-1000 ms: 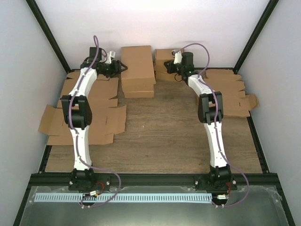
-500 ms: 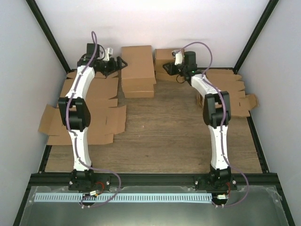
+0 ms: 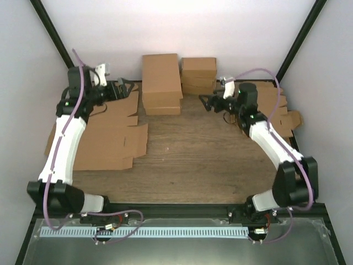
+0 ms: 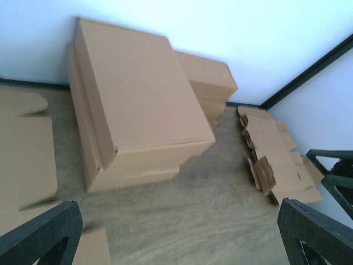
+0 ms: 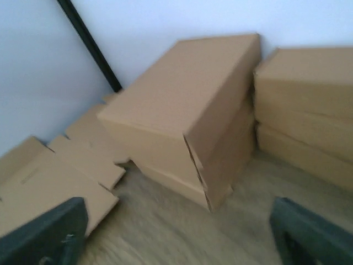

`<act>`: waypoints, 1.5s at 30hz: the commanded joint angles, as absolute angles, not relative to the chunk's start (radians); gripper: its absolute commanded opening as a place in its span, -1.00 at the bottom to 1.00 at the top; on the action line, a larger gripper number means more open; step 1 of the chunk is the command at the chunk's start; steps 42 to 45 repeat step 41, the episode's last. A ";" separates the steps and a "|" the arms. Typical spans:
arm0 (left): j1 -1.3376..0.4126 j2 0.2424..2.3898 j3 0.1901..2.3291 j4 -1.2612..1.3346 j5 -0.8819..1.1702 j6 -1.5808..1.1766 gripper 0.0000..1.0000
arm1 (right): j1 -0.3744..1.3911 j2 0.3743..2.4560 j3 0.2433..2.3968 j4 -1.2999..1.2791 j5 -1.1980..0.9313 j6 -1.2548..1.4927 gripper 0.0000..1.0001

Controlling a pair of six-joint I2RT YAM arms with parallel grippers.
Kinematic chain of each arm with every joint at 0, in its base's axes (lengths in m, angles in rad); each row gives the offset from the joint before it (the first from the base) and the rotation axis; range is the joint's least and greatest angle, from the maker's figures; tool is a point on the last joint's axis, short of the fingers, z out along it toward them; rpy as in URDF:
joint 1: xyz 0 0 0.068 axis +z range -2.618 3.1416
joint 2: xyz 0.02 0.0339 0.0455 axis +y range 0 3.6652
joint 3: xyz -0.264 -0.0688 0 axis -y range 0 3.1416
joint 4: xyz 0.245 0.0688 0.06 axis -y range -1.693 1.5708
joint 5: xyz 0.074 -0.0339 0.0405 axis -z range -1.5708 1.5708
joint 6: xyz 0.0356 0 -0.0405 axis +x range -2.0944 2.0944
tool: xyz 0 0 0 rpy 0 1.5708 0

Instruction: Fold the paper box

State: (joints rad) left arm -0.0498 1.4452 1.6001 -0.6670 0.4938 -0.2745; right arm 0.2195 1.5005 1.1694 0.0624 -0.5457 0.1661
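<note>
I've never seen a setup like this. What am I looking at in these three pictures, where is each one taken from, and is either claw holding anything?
These are two white robot arms, a left arm and a right arm, bolted at the near edge of a wooden table. Each ends in a two-finger claw. The wide picture comes from a fixed camera above and behind the arms. The other two come from small cameras on the wrists. The dark shapes in their bottom corners are that arm's own fingers. At the back stand two piles of folded brown boxes, a larger stack and a smaller stack. Flat cardboard cut-outs lie on the left side, with more of them on the right. The left gripper and the right gripper are both open and hold nothing.
</note>
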 commanded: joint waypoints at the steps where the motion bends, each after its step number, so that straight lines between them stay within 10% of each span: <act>1: -0.054 1.247 1.292 -0.536 0.513 -0.340 1.00 | 0.225 1.250 0.918 0.087 -0.332 0.268 0.99; 20: -0.059 0.438 0.204 -0.027 0.363 -0.550 1.00 | 0.224 0.353 0.137 0.020 -0.391 0.415 1.00; 45: -0.060 0.324 0.092 -0.047 0.271 -0.534 1.00 | 0.224 0.336 0.120 0.030 -0.374 0.426 1.00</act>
